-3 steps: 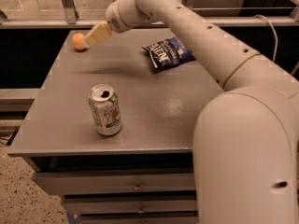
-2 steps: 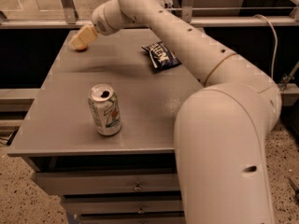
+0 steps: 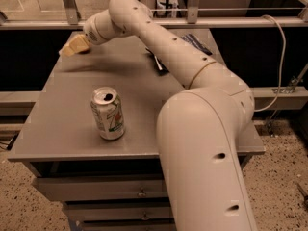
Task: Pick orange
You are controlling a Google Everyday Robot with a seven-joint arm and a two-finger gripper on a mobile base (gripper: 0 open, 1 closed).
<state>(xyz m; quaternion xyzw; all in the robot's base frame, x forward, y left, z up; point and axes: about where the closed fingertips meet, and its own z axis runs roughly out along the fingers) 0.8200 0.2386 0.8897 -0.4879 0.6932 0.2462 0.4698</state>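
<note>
My gripper (image 3: 73, 46) is at the far left corner of the grey table (image 3: 57, 129), low over the top, with the arm reaching across from the right. The orange does not show in the camera view; it is hidden or out of view, and the gripper covers the spot by the table's far left edge. I cannot see anything orange in or beside the gripper.
A green and white soda can (image 3: 108, 113) stands upright at the front left of the table. A blue chip bag (image 3: 196, 42) lies at the back, mostly hidden behind my arm. Drawers sit below the tabletop (image 3: 139, 192). A railing (image 3: 192, 20) runs behind.
My gripper has swung left to the table's far left corner, over where the orange lay. The orange showed one second ago and is now out of sight.
</note>
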